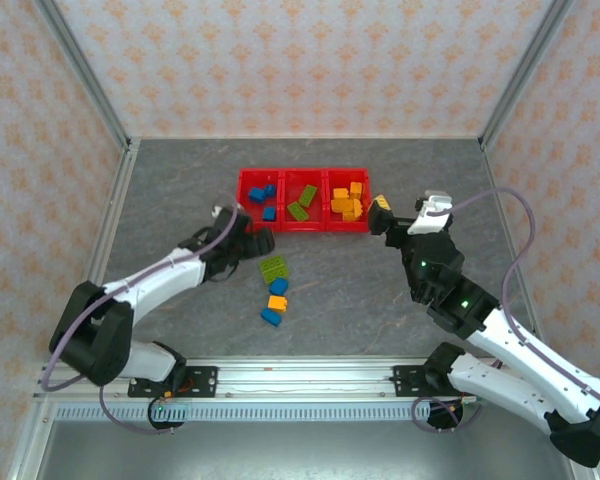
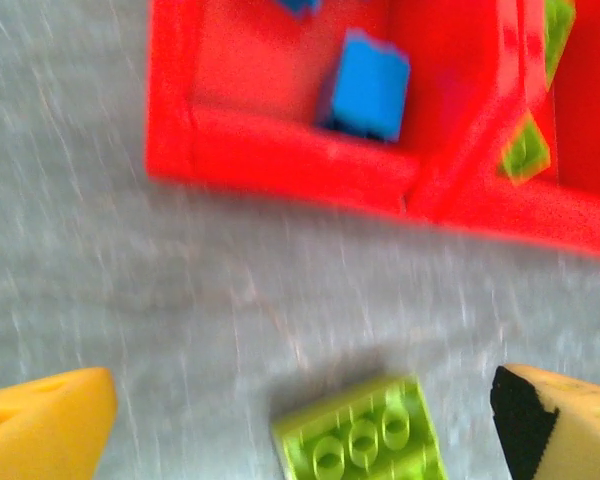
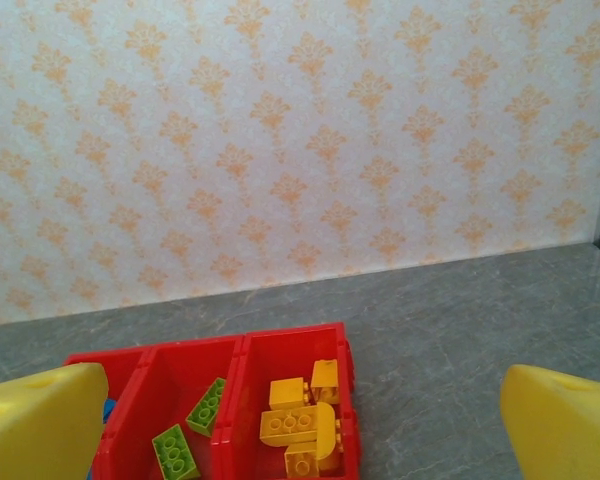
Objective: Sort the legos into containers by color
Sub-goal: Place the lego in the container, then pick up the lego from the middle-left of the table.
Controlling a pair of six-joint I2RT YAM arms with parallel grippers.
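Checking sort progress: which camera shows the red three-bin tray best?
Top external: most of the red tray is visible, with blue bricks, green bricks and orange bricks each in their own bin. Left wrist: a blurred near corner. Right wrist: near edge cropped, left bin partly behind one of the right fingers.

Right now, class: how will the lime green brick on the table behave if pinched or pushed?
The lime green brick looks like rigid plastic, so probably won't flex. Lying flat, studs up, it should slide, not roll. Its glossy sides might slip in a loose pinch.
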